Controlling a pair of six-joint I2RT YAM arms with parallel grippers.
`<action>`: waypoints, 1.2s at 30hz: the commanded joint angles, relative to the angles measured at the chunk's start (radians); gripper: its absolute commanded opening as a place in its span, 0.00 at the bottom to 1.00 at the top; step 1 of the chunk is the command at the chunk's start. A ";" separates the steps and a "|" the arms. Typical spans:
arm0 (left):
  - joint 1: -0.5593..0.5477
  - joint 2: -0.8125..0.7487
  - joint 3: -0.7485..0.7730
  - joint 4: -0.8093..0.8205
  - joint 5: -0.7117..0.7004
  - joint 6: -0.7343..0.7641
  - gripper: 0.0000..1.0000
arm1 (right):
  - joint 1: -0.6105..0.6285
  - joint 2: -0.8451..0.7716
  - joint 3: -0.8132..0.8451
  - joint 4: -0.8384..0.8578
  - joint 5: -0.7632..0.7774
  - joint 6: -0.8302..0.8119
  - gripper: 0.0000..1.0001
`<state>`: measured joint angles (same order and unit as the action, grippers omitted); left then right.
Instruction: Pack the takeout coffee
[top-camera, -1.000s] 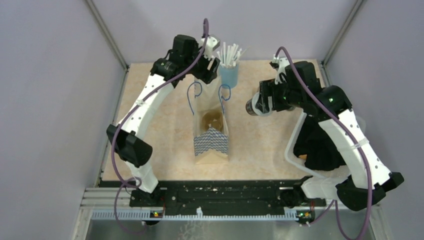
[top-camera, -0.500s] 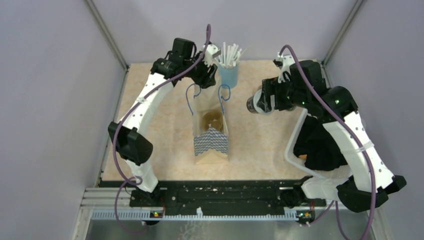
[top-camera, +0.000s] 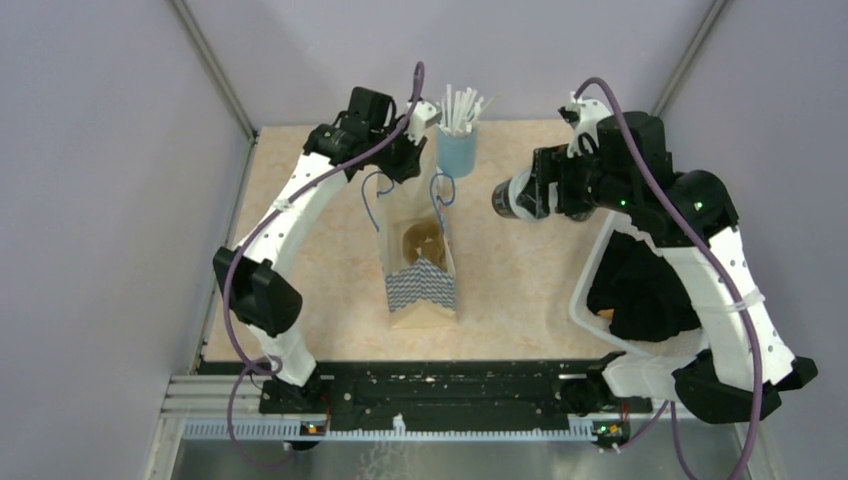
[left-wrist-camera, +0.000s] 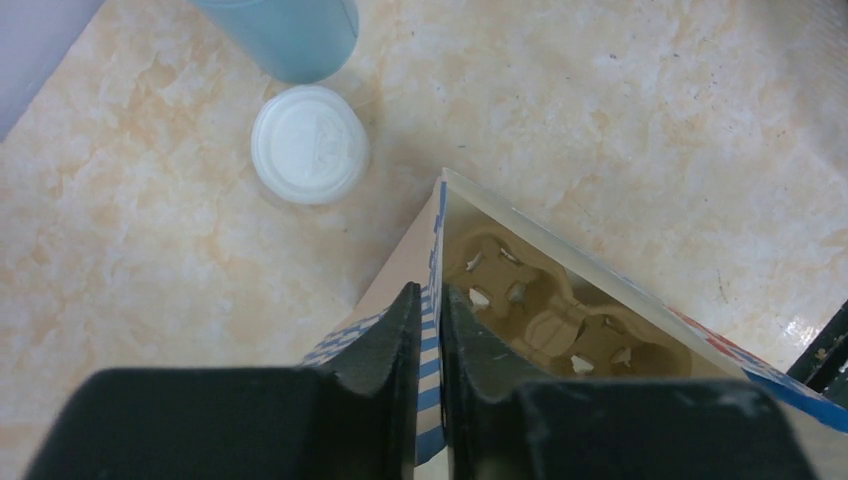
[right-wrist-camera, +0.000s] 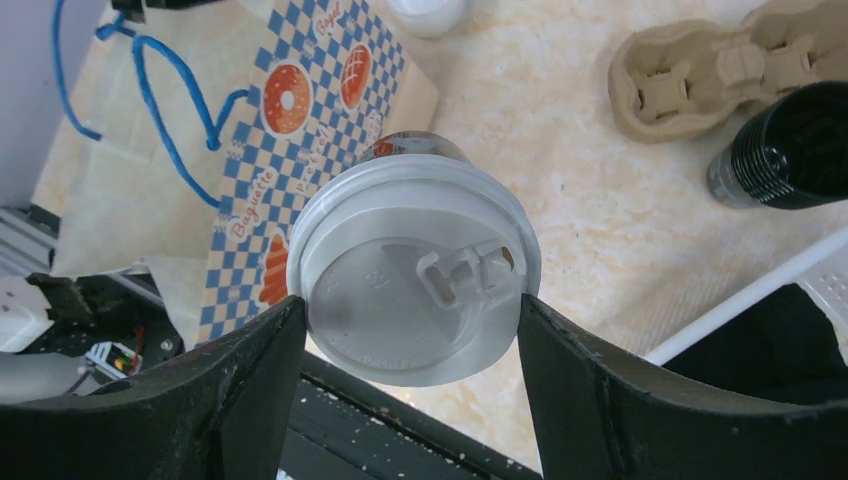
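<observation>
The takeout coffee (top-camera: 503, 200), a dark cup with a white lid (right-wrist-camera: 400, 260), hangs on its side above the table right of the bag. My right gripper (right-wrist-camera: 410, 300) is shut on it at the lid rim, also seen from above (top-camera: 515, 197). The blue-checked paper bag (top-camera: 420, 285) stands mid-table with its mouth open. Inside it sits a cardboard cup carrier (left-wrist-camera: 540, 320). My left gripper (left-wrist-camera: 432, 292) is shut on the bag's rear wall at the rim, near the blue cord handles (top-camera: 375, 195).
A light-blue cup of white straws (top-camera: 457, 150) stands behind the bag, with a loose white lid (left-wrist-camera: 310, 143) beside it. In the right wrist view a second cardboard carrier (right-wrist-camera: 720, 65) and a black ribbed cup (right-wrist-camera: 790, 145) lie on the table. A white tray (top-camera: 585, 310) sits at the right.
The left gripper has closed onto the bag's rim and drawn it slightly left. The right arm has lifted a little toward the back with the coffee.
</observation>
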<state>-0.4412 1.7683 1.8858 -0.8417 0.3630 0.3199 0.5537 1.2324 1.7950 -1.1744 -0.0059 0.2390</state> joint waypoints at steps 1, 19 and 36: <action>-0.016 -0.088 -0.051 0.004 -0.101 -0.049 0.14 | 0.007 0.018 0.090 0.006 -0.051 0.004 0.72; -0.022 -0.209 -0.116 -0.169 -0.393 -0.702 0.00 | 0.033 0.101 0.201 0.012 -0.280 -0.005 0.70; 0.098 -0.355 -0.253 -0.092 -0.496 -1.157 0.00 | 0.080 0.148 0.346 -0.054 -0.411 -0.020 0.70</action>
<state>-0.4053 1.4654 1.6650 -0.9867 -0.1097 -0.7448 0.6201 1.3788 2.0850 -1.2278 -0.3645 0.2276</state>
